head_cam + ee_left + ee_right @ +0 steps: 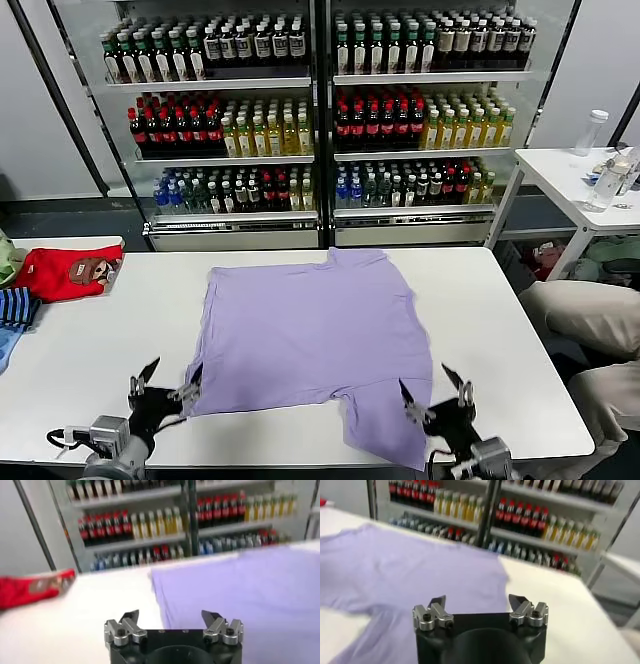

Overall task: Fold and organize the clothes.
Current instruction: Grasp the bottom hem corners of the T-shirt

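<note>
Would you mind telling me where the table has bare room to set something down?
Bare patches: between the red garment and the lavender T-shirt, and right of the shirt to the table edge. Crowded: the far-left edge with the blue striped garment, and the near edge by the open left gripper and right gripper.

Bare white table [520, 340] right of the lavender T-shirt [310, 330], bare strip on its left, red garment [70, 272] and blue striped garment [15, 310] crowding the far-left edge

A lavender T-shirt [310, 340] lies flat on the white table [520, 370], both open claws empty at its near corners.
</note>
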Tool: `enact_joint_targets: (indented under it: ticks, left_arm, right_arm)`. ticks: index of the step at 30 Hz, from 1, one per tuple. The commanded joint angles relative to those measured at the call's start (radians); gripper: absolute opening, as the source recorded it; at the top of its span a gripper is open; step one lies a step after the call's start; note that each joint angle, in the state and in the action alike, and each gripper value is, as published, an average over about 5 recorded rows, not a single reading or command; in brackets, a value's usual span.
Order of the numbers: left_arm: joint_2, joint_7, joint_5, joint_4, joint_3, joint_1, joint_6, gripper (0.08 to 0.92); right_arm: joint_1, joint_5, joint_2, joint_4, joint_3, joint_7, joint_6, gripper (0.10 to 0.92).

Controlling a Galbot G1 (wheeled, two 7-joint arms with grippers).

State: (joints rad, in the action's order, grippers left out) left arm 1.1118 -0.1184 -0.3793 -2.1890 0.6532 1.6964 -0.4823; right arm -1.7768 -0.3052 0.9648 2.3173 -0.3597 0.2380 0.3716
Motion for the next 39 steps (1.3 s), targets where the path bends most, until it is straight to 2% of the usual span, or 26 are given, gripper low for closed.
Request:
enact_joint_targets:
  ticks: [1, 14, 18, 27, 32, 39]
  left_arm:
    - [-0.018, -0.018, -0.038, 0.011, 0.018, 0.076, -0.090, 0.823]
    - [-0.017, 0.001, -0.060, 0.046, 0.014, 0.040, -0.082, 0.823]
    - [-0.013, 0.005, -0.063, 0.040, -0.002, 0.043, -0.073, 0.790]
    - [-0.004, 0.008, -0.061, 0.036, -0.024, 0.046, -0.069, 0.542]
    - [-0.004, 0.008, -0.062, 0.033, -0.027, 0.051, -0.069, 0.377]
    - [-0.011, 0.003, -0.062, -0.008, -0.006, 0.099, -0.052, 0.178]
  right_arm:
    - [-0.091, -0.035, -0.014, 0.018, 0.007, 0.016, 0.001, 0.823]
    - [-0.096, -0.061, 0.006, 0.003, 0.023, 0.061, 0.005, 0.821]
    - [-0.095, -0.096, 0.012, -0.006, 0.024, 0.073, 0.011, 0.750]
    - [-0.082, -0.147, 0.022, -0.021, 0.032, 0.068, 0.015, 0.491]
    - [-0.074, -0.163, 0.023, -0.022, 0.029, 0.049, 0.011, 0.344]
    - [-0.110, -0.192, -0.022, 0.046, -0.064, -0.004, -0.001, 0.160]
